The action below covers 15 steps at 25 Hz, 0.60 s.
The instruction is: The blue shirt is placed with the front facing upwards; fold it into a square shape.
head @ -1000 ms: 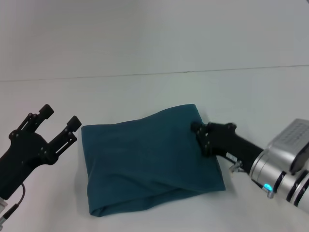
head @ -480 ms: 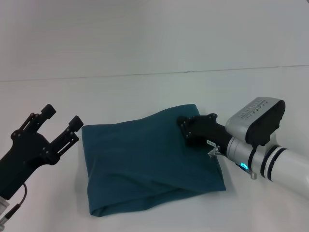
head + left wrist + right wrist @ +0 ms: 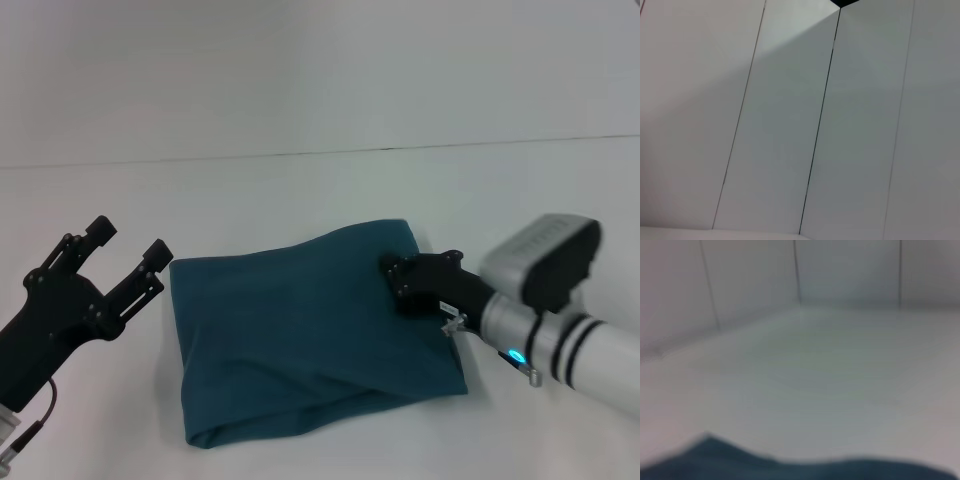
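One folded blue shirt (image 3: 310, 335), lettering hidden, right end effector (image 3: 398, 278) grip unclear, left end effector (image 3: 122, 255) wide.

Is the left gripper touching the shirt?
No: in the head view the left gripper hangs open just off the shirt's left edge, with white table showing between them.

Lab-like test bench: bare white table (image 3: 300, 190), white panelled wall (image 3: 865, 125).

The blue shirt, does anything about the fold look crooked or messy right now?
Yes. The blue shirt is folded but skewed: its far edge slants and a crease runs along the loose near edge. The right gripper rests on its right side.
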Each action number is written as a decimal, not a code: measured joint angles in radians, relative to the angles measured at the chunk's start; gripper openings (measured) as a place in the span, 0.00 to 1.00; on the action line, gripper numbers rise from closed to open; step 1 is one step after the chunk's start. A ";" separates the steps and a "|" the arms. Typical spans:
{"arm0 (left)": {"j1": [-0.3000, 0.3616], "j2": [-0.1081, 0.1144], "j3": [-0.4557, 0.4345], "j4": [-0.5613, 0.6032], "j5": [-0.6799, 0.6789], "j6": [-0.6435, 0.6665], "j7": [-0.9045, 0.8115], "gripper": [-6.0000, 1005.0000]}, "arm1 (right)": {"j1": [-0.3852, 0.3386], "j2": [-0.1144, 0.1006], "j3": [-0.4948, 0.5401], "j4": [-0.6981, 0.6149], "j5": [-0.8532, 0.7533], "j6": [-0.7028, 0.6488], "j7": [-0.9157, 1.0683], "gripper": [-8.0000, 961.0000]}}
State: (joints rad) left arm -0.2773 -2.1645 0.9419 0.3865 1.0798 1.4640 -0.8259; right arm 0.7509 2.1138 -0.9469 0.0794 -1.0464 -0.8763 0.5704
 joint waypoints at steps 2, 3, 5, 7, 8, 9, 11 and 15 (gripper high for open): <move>0.001 0.000 0.000 0.000 0.000 0.002 0.000 0.84 | -0.039 -0.002 0.001 -0.007 0.003 -0.129 -0.001 0.02; 0.003 0.000 0.000 0.000 0.000 0.003 0.000 0.84 | -0.056 -0.003 0.001 -0.010 0.002 -0.189 -0.004 0.02; 0.006 0.001 -0.001 0.001 0.000 0.006 0.000 0.84 | -0.090 -0.007 -0.007 -0.011 -0.006 -0.312 -0.012 0.02; 0.009 0.002 -0.003 0.003 0.000 0.008 0.002 0.84 | -0.120 -0.009 -0.016 -0.011 -0.030 -0.394 -0.032 0.02; 0.010 0.002 -0.004 0.004 0.000 0.008 0.004 0.84 | -0.135 -0.009 -0.020 -0.007 -0.052 -0.432 -0.051 0.02; 0.011 0.002 -0.005 0.004 0.000 0.009 0.009 0.84 | -0.145 -0.008 -0.020 -0.001 -0.073 -0.449 -0.071 0.02; 0.011 0.002 -0.005 0.002 0.000 0.009 0.014 0.84 | -0.161 -0.005 -0.018 0.021 -0.119 -0.466 -0.121 0.02; 0.012 0.002 -0.003 0.002 0.000 0.010 0.020 0.84 | -0.160 -0.002 -0.019 0.080 -0.144 -0.394 -0.200 0.02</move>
State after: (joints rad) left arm -0.2655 -2.1629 0.9394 0.3882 1.0799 1.4742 -0.8063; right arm 0.5907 2.1119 -0.9654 0.1592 -1.1908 -1.2701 0.3708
